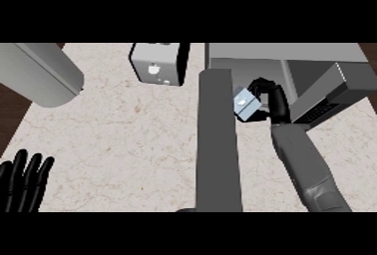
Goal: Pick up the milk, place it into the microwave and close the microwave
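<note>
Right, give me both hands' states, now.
Left hand: open, fingers up, resting at the lower left edge.
Right hand: shut on the milk, by the open microwave.

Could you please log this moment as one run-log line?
right hand: shut on milk, at open microwave | left hand: open, resting lower left | door: open

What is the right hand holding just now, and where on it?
The right hand is curled round the small pale blue-grey milk carton, gripping it from its right side. The left hand holds nothing.
</note>
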Tool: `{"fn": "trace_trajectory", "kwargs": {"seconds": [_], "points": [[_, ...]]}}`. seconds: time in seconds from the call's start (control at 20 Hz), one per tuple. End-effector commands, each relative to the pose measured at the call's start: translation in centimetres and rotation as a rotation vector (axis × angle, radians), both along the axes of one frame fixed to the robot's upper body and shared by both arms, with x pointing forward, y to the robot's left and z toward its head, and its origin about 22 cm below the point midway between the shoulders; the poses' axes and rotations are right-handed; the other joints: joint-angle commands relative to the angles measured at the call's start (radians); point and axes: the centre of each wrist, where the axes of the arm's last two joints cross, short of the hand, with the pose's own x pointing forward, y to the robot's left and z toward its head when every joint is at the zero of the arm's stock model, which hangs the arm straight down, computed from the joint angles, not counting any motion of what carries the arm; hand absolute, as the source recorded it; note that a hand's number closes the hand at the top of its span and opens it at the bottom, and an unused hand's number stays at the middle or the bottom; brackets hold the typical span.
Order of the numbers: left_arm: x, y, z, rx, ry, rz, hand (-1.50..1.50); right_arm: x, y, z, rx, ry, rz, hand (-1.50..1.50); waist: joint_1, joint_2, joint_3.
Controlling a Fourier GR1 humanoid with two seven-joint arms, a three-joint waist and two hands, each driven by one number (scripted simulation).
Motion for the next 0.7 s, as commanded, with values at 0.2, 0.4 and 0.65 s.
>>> {"fn": "trace_trajectory", "kwargs": {"seconds": [0.2,0.4,0.65], "points": [[0.7,0.0,-0.8,-0.006,-0.006,-0.033,-1.5,3.1,-1.8,2.8,-0.093,0.001,-0.182,1.5,0.036,0.015,0.002],[0.5,0.0,-0.3,0.001,-0.001,-0.048,-1.5,2.9,-4.4,2.9,-0.161,-0.071,-0.332,1.5,0.048,0.023,0.003],[0.5,0.1,0.0,0.05,0.013,-0.044,-1.5,4.1,-3.7,4.5,-0.395,-0.105,-0.3,-1.5,0.075,0.028,0.003]]}}
